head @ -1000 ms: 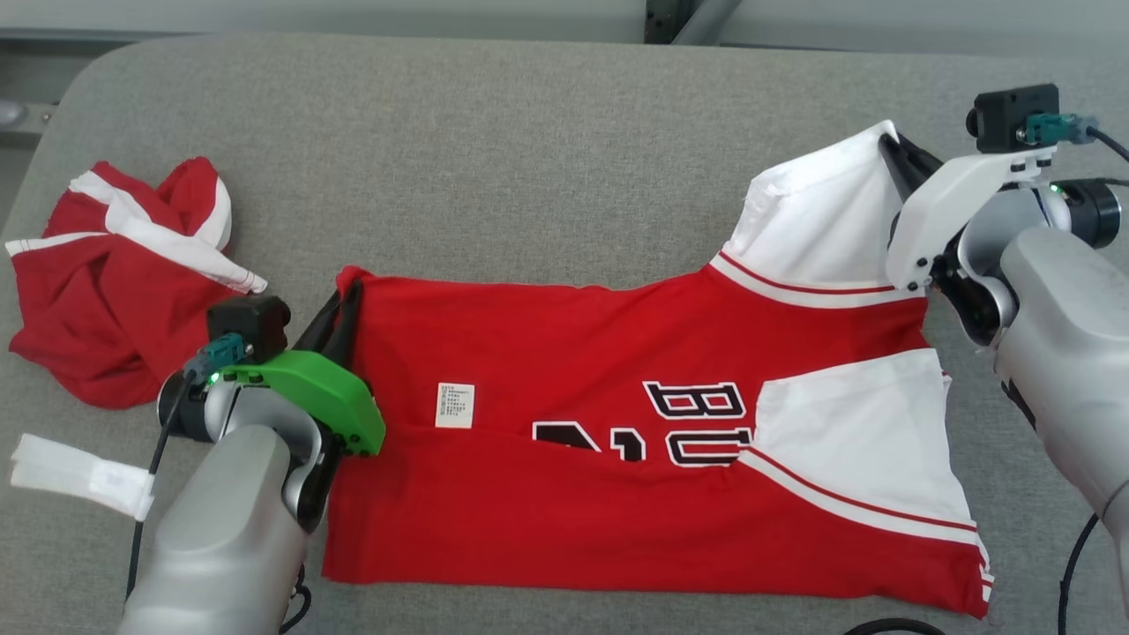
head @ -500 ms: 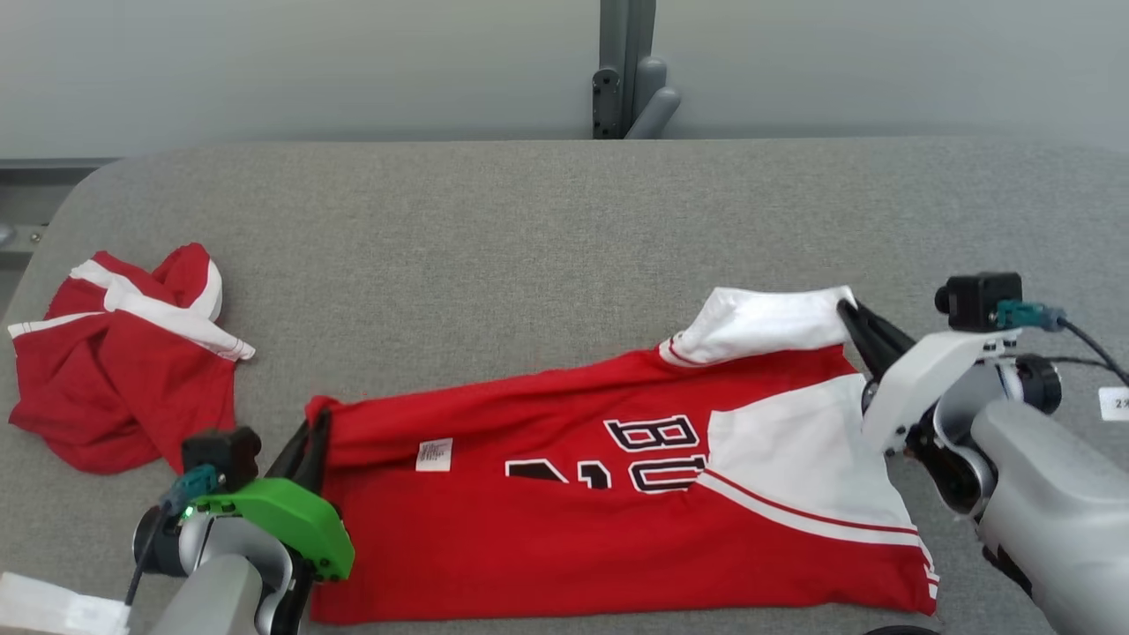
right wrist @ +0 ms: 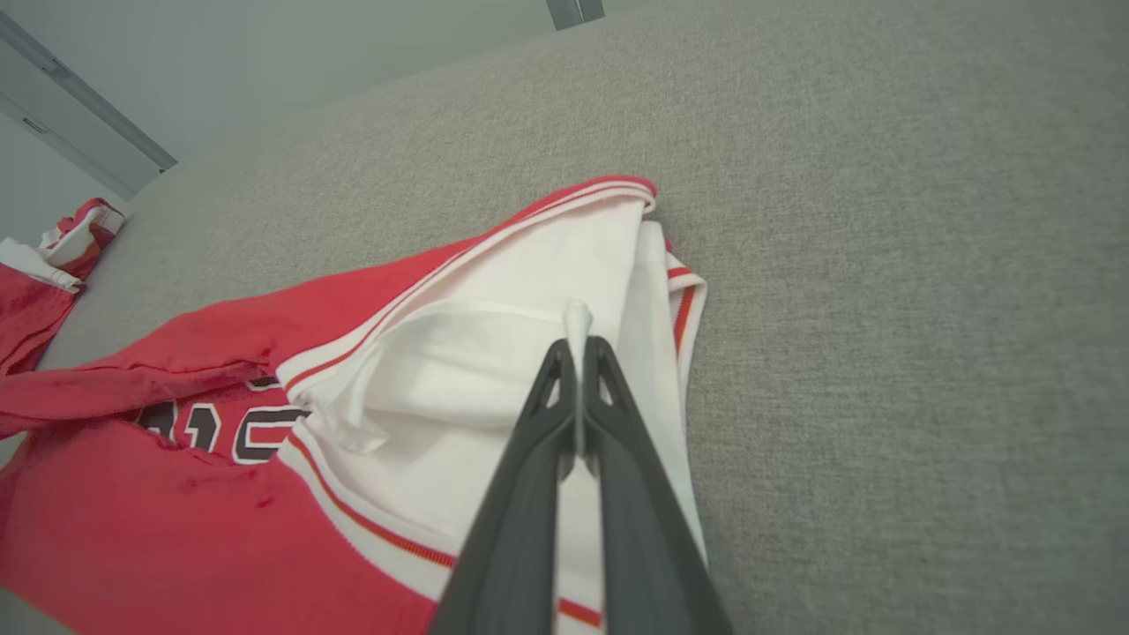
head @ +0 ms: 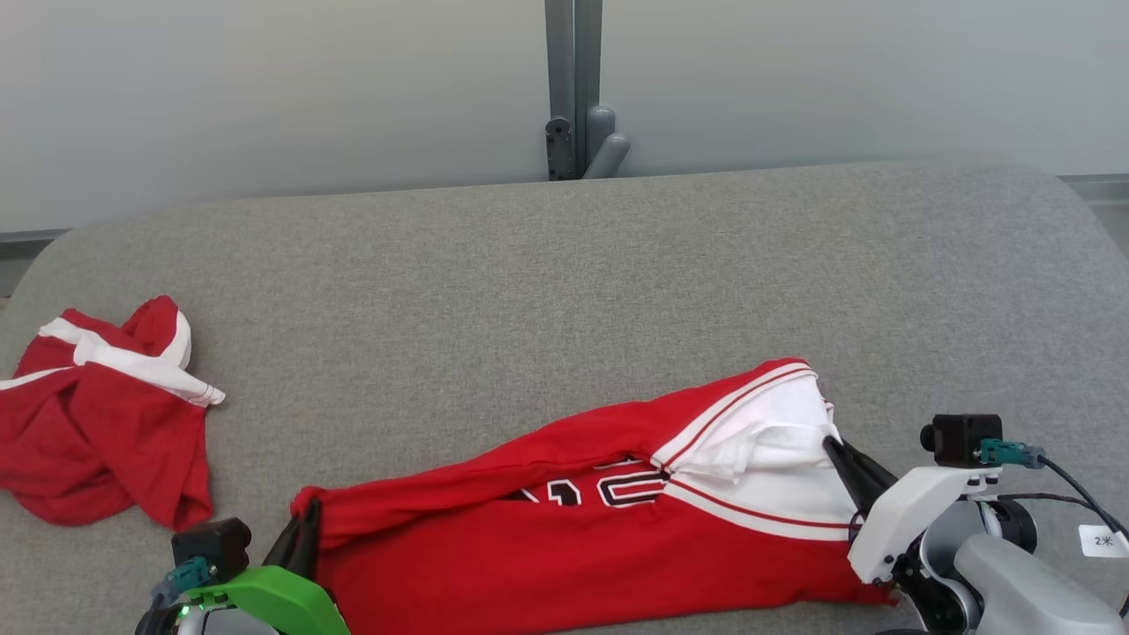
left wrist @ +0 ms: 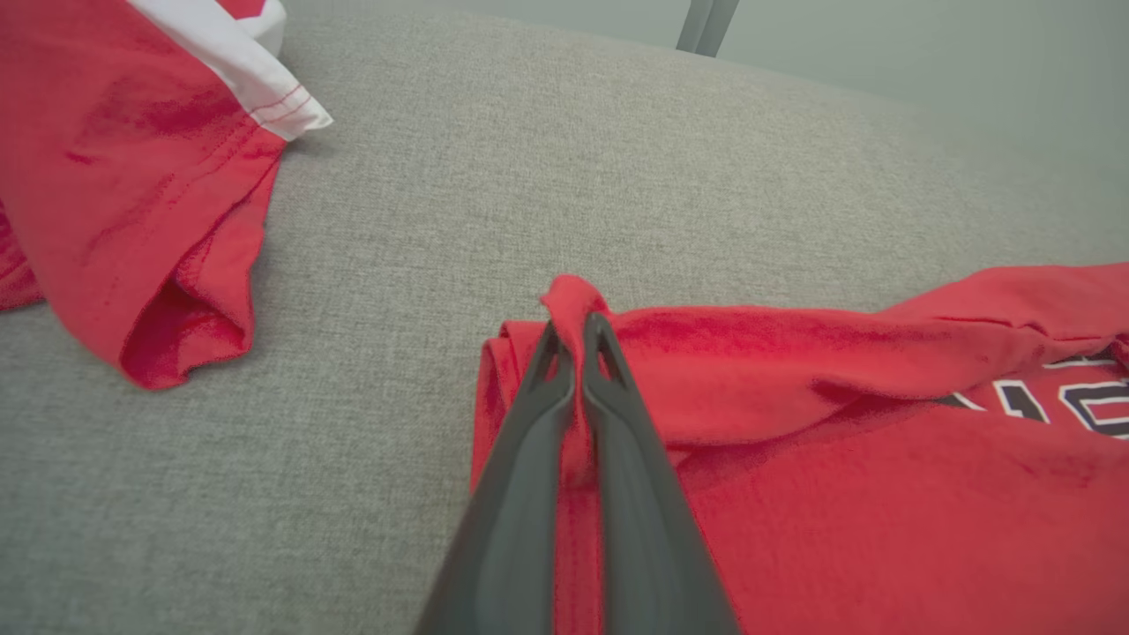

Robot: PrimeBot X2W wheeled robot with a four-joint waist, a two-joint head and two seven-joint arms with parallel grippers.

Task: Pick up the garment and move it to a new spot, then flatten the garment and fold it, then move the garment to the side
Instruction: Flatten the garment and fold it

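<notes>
red jersey (head: pixel 529 564) lying half-folded on the grey table (head: pixel 529 282). left gripper (left wrist: pixel 578 324) pinches its red corner. right gripper (right wrist: pixel 578 348) pinches a white fold.

A fold of the jersey (head: pixel 573 538) covers the top of its black print, so I cannot read it; its near hem runs off the head view's bottom edge. My left pincer (head: pixel 309 520) is cut off there too, its base behind the green mount (head: pixel 273 604). The red shirt (head: pixel 97 441) is clipped by the left edge, the tag (head: pixel 1102 540) by the right.
</notes>
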